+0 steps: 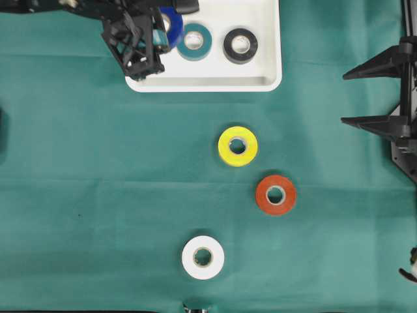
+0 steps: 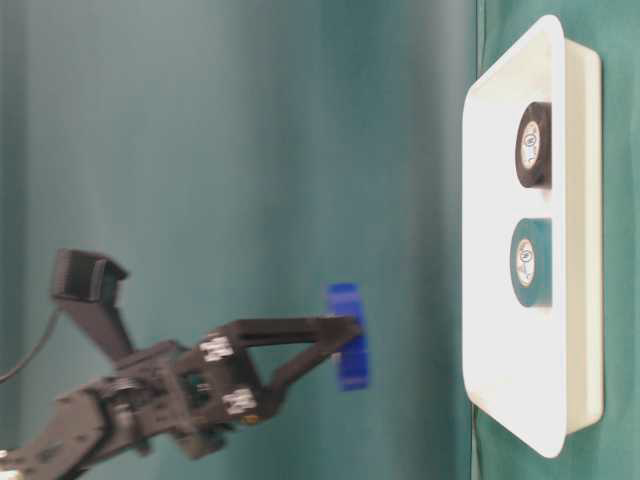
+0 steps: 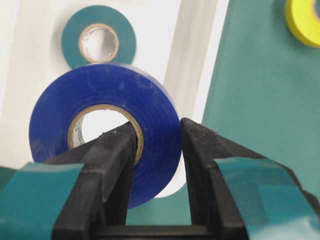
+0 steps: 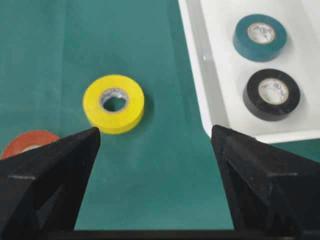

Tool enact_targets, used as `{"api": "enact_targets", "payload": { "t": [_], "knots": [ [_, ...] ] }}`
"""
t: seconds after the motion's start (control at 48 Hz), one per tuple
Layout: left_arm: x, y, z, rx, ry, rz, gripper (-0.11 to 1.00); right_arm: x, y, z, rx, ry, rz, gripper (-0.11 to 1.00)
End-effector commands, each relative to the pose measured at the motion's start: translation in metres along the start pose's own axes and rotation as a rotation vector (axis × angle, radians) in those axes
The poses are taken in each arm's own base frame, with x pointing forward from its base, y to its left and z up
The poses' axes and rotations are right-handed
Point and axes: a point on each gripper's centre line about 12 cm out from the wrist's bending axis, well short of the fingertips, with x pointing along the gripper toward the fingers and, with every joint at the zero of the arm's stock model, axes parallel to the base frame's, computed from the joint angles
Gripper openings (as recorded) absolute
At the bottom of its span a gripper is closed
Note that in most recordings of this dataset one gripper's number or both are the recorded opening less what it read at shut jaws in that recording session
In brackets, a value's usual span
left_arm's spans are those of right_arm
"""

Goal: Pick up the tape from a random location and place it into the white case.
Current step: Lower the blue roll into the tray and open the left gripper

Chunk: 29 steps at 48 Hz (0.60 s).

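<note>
Left gripper point(image 3: 157, 145) fingers clamp the blue tape point(image 3: 102, 127) by its wall, upper left overhead, above the case point(image 1: 267, 81). Right gripper point(image 4: 155, 145) fingers stand apart, empty. Risk: released flat, the roll may land on the teal roll point(image 1: 194, 41).

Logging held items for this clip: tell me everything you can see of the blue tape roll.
The blue tape roll is a glossy ring of blue plastic tape wound on a pale cardboard core with small print inside. The left gripper is shut on it, one finger through the core hole and the other on the outer face, pinching the ring's wall. It is held roughly flat in the air above the left part of the white case, not touching it, near the teal roll lying there.
</note>
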Motion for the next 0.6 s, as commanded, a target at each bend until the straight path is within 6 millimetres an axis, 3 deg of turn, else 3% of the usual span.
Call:
{"api": "enact_targets", "payload": {
  "t": [0.0,0.229,0.584],
  "knots": [
    [0.008,0.004,0.0,-0.006,-0.018,0.008,0.23,-0.001,0.0,0.007,-0.002,-0.013,-0.003,0.85],
    [0.056,0.009,-0.019,-0.021,0.021,0.013,0.23,-0.001,0.0,0.007,-0.001,-0.013,-0.003,0.85],
    [0.089,0.017,-0.036,-0.037,0.05,0.02,0.23,0.0,0.0,0.006,-0.001,-0.01,-0.004,0.85]
  ]
}}
